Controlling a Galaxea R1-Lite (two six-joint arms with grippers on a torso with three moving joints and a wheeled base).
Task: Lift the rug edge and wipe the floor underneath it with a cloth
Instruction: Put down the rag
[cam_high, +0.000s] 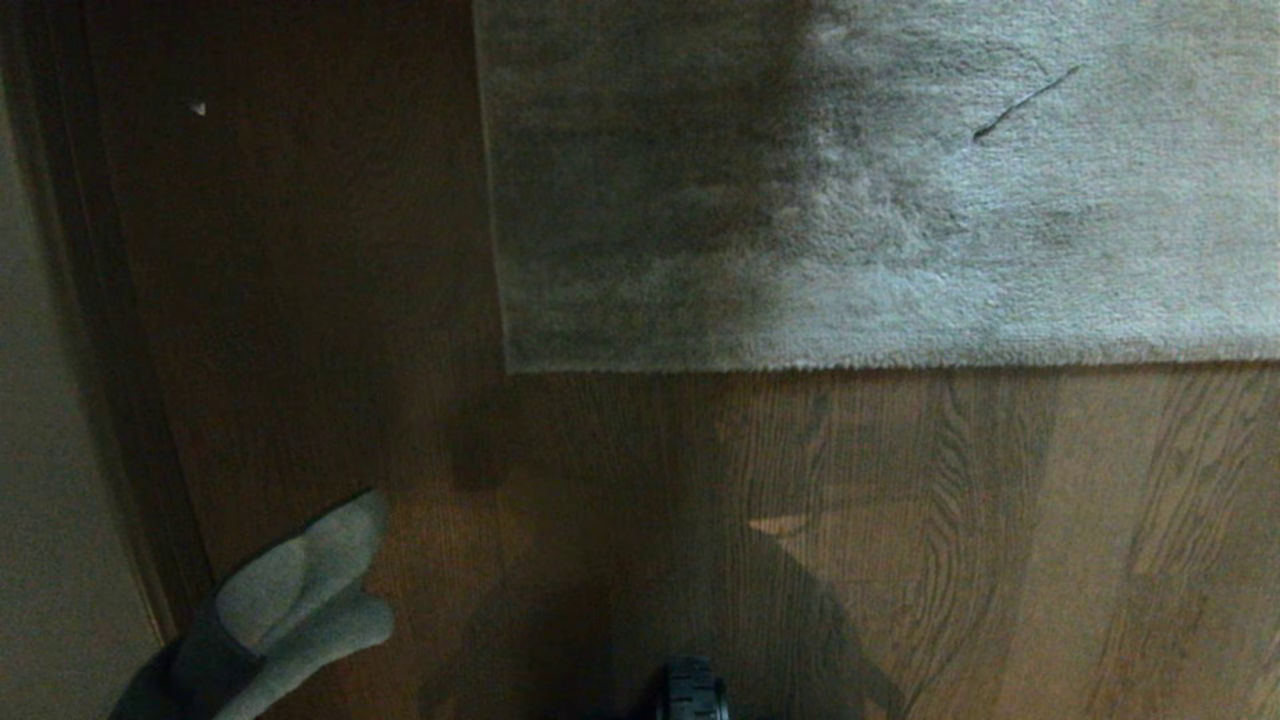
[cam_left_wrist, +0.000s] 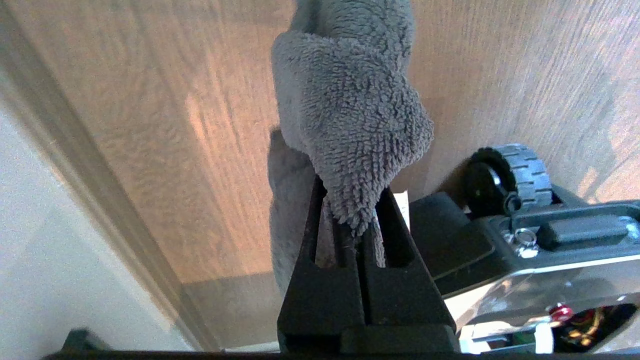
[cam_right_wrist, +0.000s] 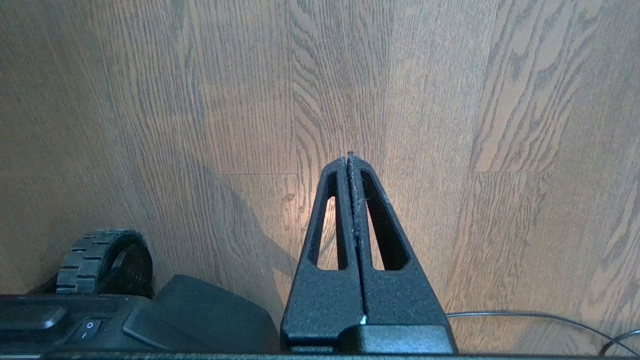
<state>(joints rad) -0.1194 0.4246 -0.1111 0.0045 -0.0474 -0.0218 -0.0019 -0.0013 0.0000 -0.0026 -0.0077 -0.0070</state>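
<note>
Rug edge (cam_high: 880, 362) runs straight across the head view from near the centre to 3 o'clock, lying flat on the floor (cam_high: 900, 540), with its corner (cam_high: 512, 365) just left of centre. Pile is light grey, darker and shadowed toward the corner; a thin dark strand (cam_high: 1025, 103) lies on it at 1 o'clock.

Floor: brown wood-grain planks, swirling grain, shadows falling across the middle. A pale wall (cam_high: 60, 500) with dark baseboard sits at 8 o'clock.

Cloth (cam_high: 300, 610) shows at 7 o'clock in the head view, well apart from the rug, bunched and held off the floor. In the left wrist view the left gripper (cam_left_wrist: 357, 200) has its fingers (cam_left_wrist: 400, 235) closed on the cloth (cam_left_wrist: 350, 125), fluffy grey folds spilling past the tips, a small white tag (cam_left_wrist: 402, 202) peeking beside one finger.

Right gripper (cam_right_wrist: 348, 157) hangs over bare floor in its own wrist view, fingers (cam_right_wrist: 320, 240) pressed together, nothing between them. A thin cable (cam_right_wrist: 525, 316) trails on the planks nearby.

Robot base with a ribbed black wheel (cam_left_wrist: 510, 175) sits below both wrists; the wheel also shows at 6 o'clock in the head view.
</note>
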